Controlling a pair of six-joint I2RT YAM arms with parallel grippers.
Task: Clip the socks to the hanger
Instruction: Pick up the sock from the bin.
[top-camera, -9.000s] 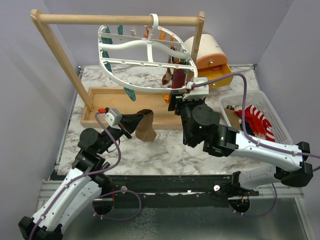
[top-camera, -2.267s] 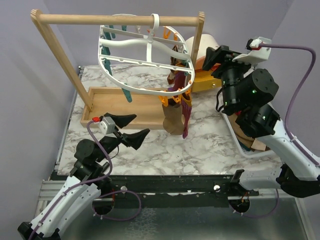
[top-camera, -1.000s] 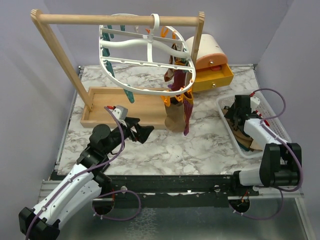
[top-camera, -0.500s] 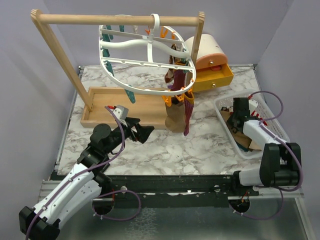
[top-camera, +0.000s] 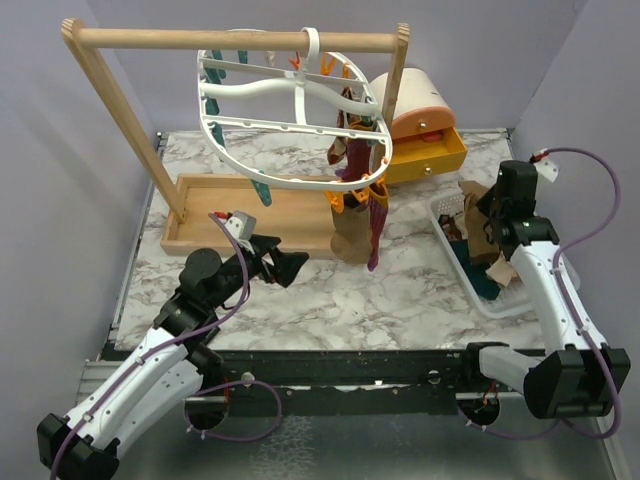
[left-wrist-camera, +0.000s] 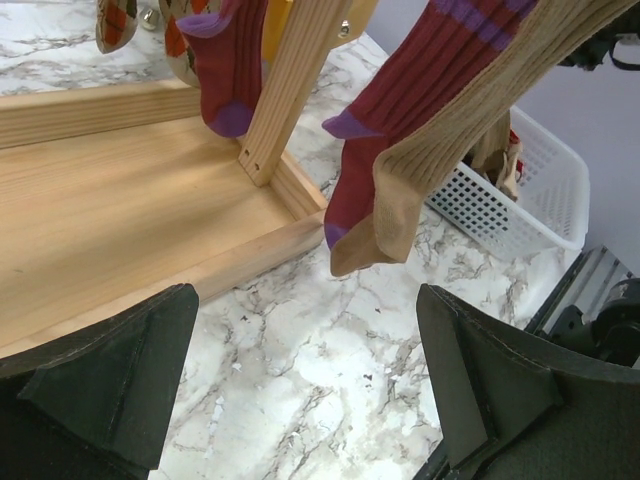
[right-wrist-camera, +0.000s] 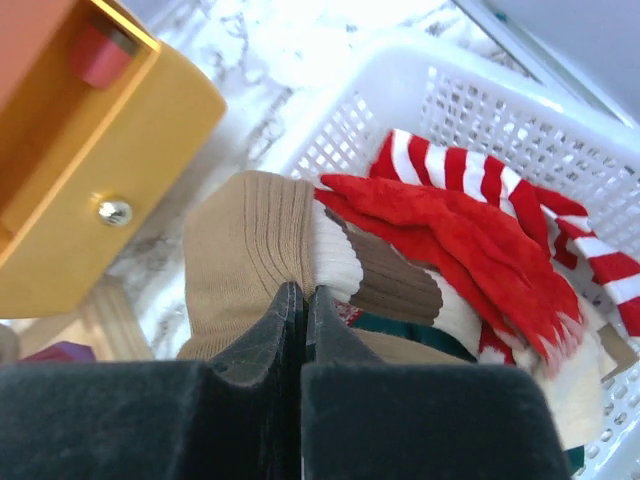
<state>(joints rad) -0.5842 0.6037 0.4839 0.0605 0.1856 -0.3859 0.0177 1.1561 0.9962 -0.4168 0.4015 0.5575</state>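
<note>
Lifting clear, Sam?

Yes, Jo: the right hand is pinching a tan sock partway along, jaws fully closed, and the sock's length is dangling over the basket.

And the hanger?

It's hanging on the bar, left of that hand and higher. The left hand is waiting nearer it, wide open and empty, beside the hung socks.

Anything changing?

A second ago the right hand was reaching, open, into the basket. Now it's raised and gripping.

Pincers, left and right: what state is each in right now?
Left pincer: open, holding nothing.
Right pincer: shut on a tan sock.
</note>
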